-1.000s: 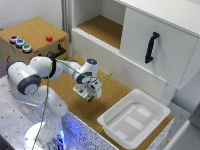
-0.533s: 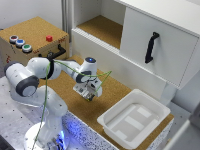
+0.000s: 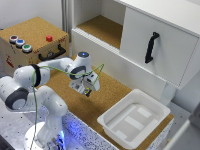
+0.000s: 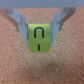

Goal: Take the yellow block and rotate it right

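Note:
The yellow block fills the middle of the wrist view, bright yellow-green with a dark arch mark on its face. It sits between my two fingers, which press against its sides over the cork surface. In the exterior view my gripper hangs over the cork board, left of the white bin, with a speck of yellow at its fingertips. The block is lifted off the cork.
A white bin lies on the cork board at the exterior view's right. A white cabinet with a black handle and an open shelf stands behind. A cork-topped box with coloured buttons sits at the left.
The arm and gripper have risen over the last second; the gripper stays over the same spot on the cork.

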Tool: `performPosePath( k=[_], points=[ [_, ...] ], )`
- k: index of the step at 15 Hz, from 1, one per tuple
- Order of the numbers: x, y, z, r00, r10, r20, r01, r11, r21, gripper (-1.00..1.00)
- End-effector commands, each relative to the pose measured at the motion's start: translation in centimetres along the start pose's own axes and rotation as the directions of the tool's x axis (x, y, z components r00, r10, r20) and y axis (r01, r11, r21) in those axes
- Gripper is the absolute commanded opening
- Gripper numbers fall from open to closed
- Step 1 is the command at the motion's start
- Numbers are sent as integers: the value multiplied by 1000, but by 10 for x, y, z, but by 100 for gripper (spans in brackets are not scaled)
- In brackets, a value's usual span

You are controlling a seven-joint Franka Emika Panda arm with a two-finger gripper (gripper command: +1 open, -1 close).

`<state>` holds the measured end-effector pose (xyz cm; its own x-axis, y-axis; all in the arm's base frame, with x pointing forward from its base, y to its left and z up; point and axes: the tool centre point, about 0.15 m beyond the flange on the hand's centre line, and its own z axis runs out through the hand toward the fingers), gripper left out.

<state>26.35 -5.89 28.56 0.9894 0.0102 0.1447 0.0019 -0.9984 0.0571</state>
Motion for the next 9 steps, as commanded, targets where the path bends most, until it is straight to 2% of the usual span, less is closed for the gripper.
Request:
performPosePath(
  k=[1, 2, 5, 7, 9],
  points=[
    [32, 2, 5, 976, 156, 152, -155, 988, -14, -100],
    [37, -4, 2, 972, 190, 141, -189, 982, -23, -100],
    [47, -18, 2, 921, 357, 158, -357, 934, -32, -100],
    [47, -17, 10, 834, 524, 174, -528, 849, -22, -100],
    [46, -15, 20, 735, 646, 206, -654, 756, -39, -100]
  ],
)
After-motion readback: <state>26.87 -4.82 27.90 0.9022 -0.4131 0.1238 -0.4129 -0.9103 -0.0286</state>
